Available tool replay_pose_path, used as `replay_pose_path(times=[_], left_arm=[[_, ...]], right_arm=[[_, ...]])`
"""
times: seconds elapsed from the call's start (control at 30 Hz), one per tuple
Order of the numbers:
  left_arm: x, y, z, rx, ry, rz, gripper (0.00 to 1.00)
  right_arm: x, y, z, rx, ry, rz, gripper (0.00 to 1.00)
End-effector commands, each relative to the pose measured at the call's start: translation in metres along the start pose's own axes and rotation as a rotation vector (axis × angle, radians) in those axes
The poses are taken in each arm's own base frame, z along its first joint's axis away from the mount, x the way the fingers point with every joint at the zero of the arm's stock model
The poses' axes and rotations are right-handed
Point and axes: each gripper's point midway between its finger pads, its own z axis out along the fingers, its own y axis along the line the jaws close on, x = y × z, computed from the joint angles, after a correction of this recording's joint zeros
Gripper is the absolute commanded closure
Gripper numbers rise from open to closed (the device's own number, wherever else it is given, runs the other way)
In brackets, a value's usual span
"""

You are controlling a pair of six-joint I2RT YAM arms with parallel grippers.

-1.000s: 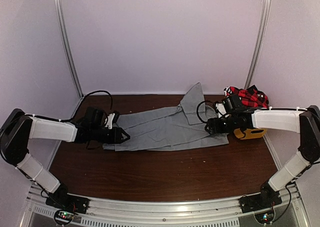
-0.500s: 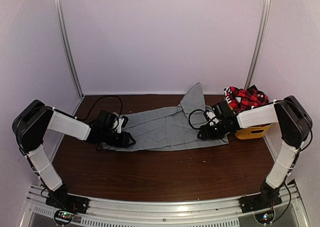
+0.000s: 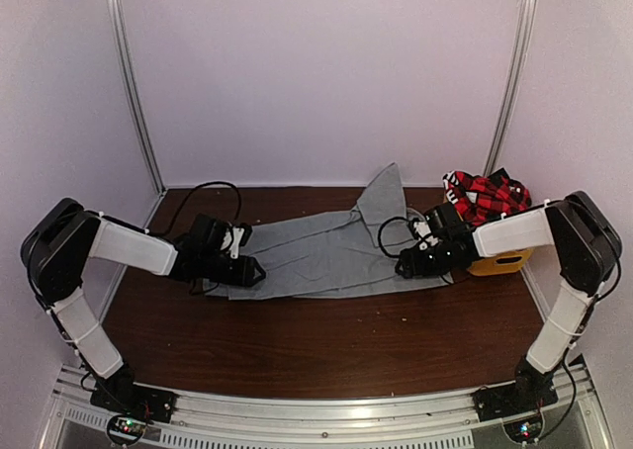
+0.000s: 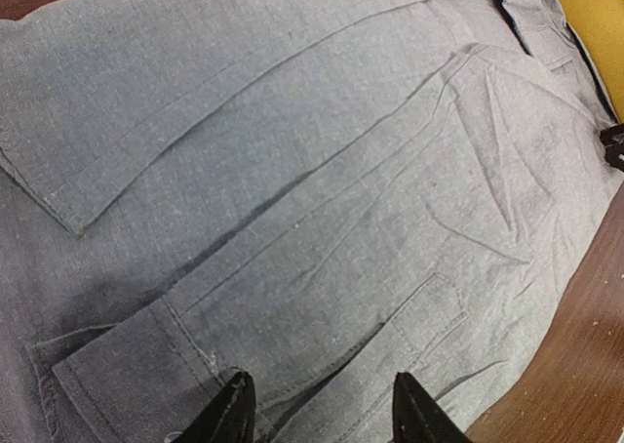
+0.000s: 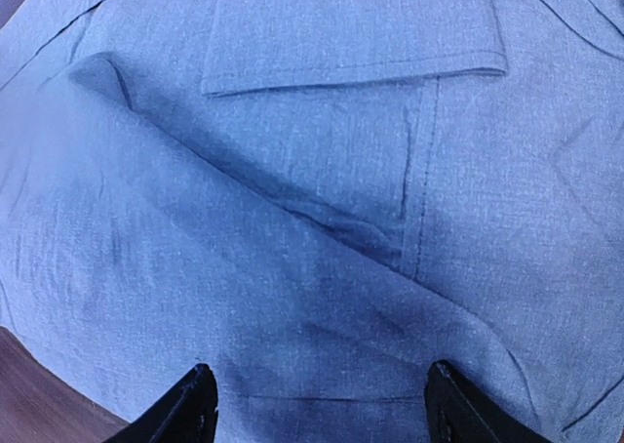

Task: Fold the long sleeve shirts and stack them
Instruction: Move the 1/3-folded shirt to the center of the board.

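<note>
1. Top external view: the light-grey shirt (image 3: pixel 326 256) lies spread flat across the middle of the counter (image 3: pixel 326 350). Its long axis runs left to right, and one sleeve (image 3: pixel 384 194) sticks out toward the back wall.
2. The left end effector (image 3: pixel 252 269) is at the shirt's left edge and the right end effector (image 3: pixel 406 263) at its right end. Wrist views show both released: fingers parted over flat cloth, nothing pinched.
3. Risk: you close on the top layer only. The left wrist view shows overlapping panels and a cuff under the fingers. Grab one layer and the fold drags crooked.
4. Risk: you lift unevenly between the arms and the shirt skews or bunches mid-span.
5. Risk: the stray sleeve ends up outside the fold unless you tuck it first.
6. Risk: the right arm passes right in front of the yellow tub (image 3: pixel 499 263). A wide swing could knock it or snag the red-and-black plaid shirt (image 3: pixel 487 194) piled there.
7. Container: there is one yellow tub, at the right of the counter, largely hidden by the right arm. The red-and-black plaid shirt looks heaped in it, unfolded, bulging above the rim. You can't tell if anything else is inside.
</note>
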Motion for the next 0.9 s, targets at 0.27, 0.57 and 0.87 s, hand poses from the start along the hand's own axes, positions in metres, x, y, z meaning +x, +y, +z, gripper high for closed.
replay_pose_path(times=[0.27,0.57,0.87], left_arm=[[0.037,-0.008,-0.007,-0.007,0.052,-0.011,0.51],[0.081,-0.006,-0.043,-0.112,0.070,-0.054,0.51],[0.085,-0.001,-0.081,-0.119,-0.031,-0.096,0.50]], right_arm=[[0.069,-0.013,-0.009,0.036,0.091,0.056,0.26],[0.112,0.010,-0.040,0.030,0.097,0.094,0.26],[0.133,0.028,-0.066,0.013,0.068,0.093,0.26]])
